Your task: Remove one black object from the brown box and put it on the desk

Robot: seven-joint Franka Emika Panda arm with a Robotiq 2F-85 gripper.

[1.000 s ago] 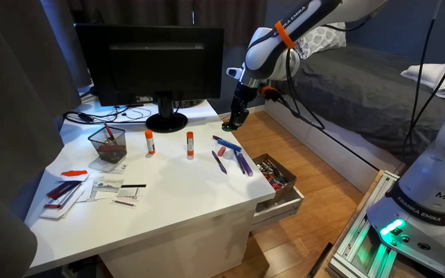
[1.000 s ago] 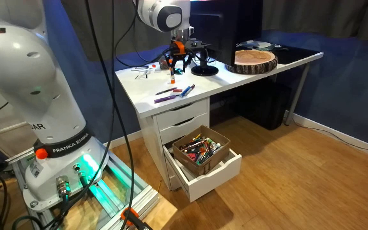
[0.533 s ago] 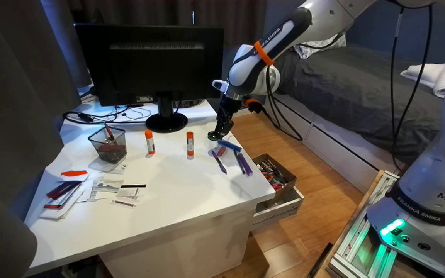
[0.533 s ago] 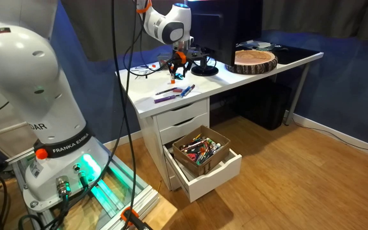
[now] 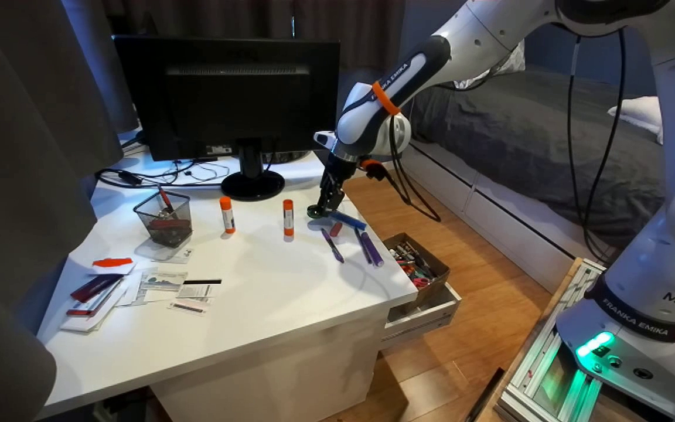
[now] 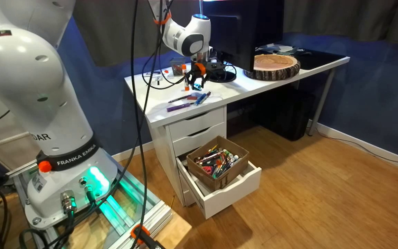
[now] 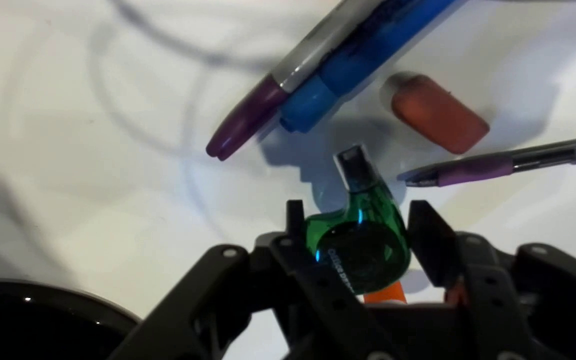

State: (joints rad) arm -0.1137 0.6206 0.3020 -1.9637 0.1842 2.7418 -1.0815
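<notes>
My gripper (image 7: 355, 222) is shut on a dark green, black-centred tape dispenser (image 7: 368, 255), one finger on each side of it. The gripper (image 5: 328, 204) and dispenser (image 5: 314, 212) are low over the white desk (image 5: 255, 305), near the edge by the pens. They also show in an exterior view, gripper (image 6: 197, 80) and dispenser (image 6: 197, 87). I cannot tell whether the dispenser touches the desk top. The brown box (image 6: 231, 175) stands in an open white drawer, full of pens and markers; it also shows in an exterior view (image 5: 440, 274). Single black objects in it are too small to tell.
Beside the gripper lie a blue marker (image 7: 313, 102), a purple-capped marker (image 7: 248, 117), a red eraser (image 7: 440, 114) and a purple pen (image 7: 475, 170). Glue sticks (image 5: 288, 218) (image 5: 227, 215) stand upright. A monitor base (image 5: 252, 186), cables and a mesh cup (image 5: 164, 220) are farther off.
The arm has moved in over the desk and down, carrying the tape dispenser to just by the pens. The gripper has stayed shut on it. The box and drawer have not moved.
</notes>
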